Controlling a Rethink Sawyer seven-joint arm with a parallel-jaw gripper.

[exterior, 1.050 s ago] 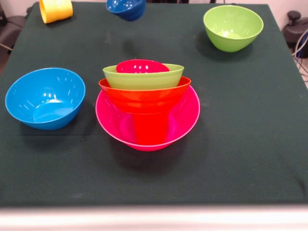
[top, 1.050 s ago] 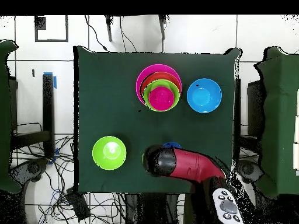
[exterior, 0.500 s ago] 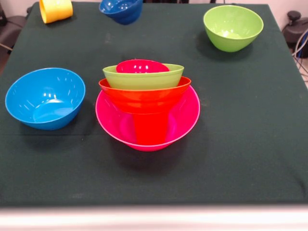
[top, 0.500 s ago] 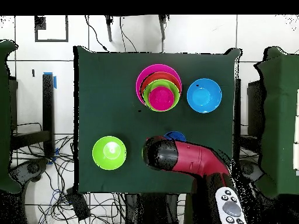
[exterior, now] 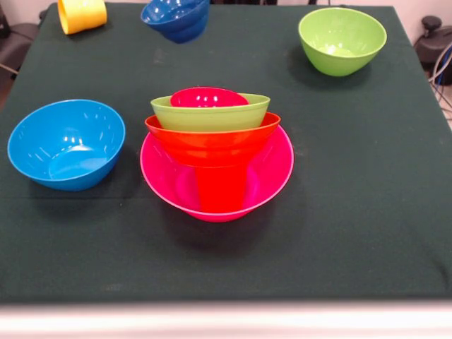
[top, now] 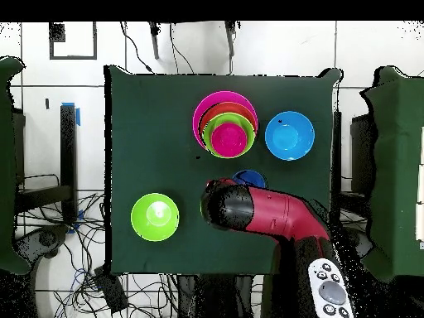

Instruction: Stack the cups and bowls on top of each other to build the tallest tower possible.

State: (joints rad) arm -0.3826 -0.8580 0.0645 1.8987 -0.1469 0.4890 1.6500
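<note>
In the front view, from the left: a light blue bowl (exterior: 66, 143) sits alone, a yellow cup (exterior: 82, 14) lies at the far edge, and a small dark blue bowl (exterior: 175, 18) hangs tilted above the cloth. At centre the tower (exterior: 215, 152) stands; a lime green bowl (exterior: 342, 39) is far right. The gripper itself is hidden under the arm (top: 265, 217), but it is holding the dark blue bowl.

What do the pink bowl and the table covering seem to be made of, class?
The pink bowl looks like glossy plastic: light glints on its smooth wall. The table covering looks like dark green matte cloth, perhaps felt: no shine, soft edges.
</note>
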